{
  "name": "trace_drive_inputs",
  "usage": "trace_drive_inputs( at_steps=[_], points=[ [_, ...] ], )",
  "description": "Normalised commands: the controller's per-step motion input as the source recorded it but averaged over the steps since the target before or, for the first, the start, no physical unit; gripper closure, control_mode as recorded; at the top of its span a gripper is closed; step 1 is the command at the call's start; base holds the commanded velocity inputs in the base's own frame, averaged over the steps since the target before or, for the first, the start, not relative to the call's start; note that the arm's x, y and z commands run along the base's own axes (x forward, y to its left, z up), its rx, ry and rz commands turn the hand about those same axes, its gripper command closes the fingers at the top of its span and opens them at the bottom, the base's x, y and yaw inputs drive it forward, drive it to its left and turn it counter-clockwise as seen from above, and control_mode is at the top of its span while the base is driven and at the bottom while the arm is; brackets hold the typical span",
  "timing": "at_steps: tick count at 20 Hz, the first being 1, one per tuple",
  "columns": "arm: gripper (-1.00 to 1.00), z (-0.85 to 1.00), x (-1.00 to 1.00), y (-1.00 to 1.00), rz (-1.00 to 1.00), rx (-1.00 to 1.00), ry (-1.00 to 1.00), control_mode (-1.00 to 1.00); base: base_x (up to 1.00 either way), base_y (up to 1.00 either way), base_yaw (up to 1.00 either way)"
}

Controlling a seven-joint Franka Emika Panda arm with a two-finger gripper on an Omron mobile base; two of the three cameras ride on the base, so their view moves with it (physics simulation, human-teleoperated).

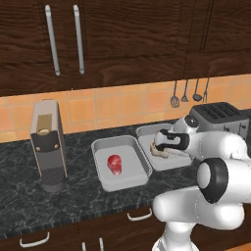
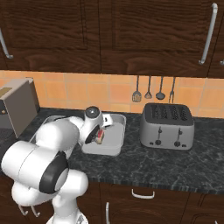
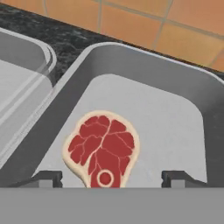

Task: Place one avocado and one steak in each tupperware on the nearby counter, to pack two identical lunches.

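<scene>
Counting contents: one steak (image 3: 101, 149) is lodged in each tupperware (image 3: 183, 94), no avocado is seen packed, and the gripper (image 3: 111, 179) is spread empty at six o'clock.

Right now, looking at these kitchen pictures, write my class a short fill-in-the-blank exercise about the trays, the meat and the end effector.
1. Each tupperware holds one ____.
2. The end effector hangs over the steak with its jaws ____.
3. The trays sit on the counter between the coffee machine and the ____.

Missing words: steak; open; toaster
</scene>
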Motion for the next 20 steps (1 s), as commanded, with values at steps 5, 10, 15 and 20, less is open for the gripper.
trace_drive_inputs(
  at_steps=[5,10,15,20],
  points=[
    [-1.0,0.65,-0.73,0.0,0.0,0.0,-0.04,-1.0,0.0,0.0,0.0],
    [-1.0,0.45,-1.0,0.17,0.0,0.0,-0.03,-1.0,0.0,0.0,0.0],
    [-1.0,0.34,-0.97,0.4,0.02,-0.01,-0.12,-1.0,0.0,0.0,0.0],
    [-1.0,0.21,-0.89,0.45,0.0,-0.03,-0.16,-1.0,0.0,0.0,0.0]
  ],
)
